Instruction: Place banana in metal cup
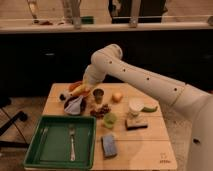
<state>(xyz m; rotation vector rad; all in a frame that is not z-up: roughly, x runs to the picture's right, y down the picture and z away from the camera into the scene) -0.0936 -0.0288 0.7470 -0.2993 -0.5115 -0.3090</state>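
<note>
Tabletop scene, camera view. The arm (145,80) reaches down from the right to the table's (150,150) far left corner, where the gripper (81,86) hangs low over a bluish bowl (75,105); the gripper is shut, but whether it is pinching anything cannot be told. A pale-yellow elongated shape at the gripper, read as the banana (81,92), lies just left of the metal cup (98,95); whether it is held or resting cannot be told. The cup stands upright, tapered, dull grey, dark inside. Judged as a toy, the banana is probably light, stiff and smooth, so a pinch across its middle, with the curve lying along the pads, should hold best; being longer than the cup is tall, it would need to go in end first and would lean on the rim. Nearby: round orange fruit (117,97), white cup (135,106), lime-green cup (109,119), green tray (35,150) with fork (72,142).
</note>
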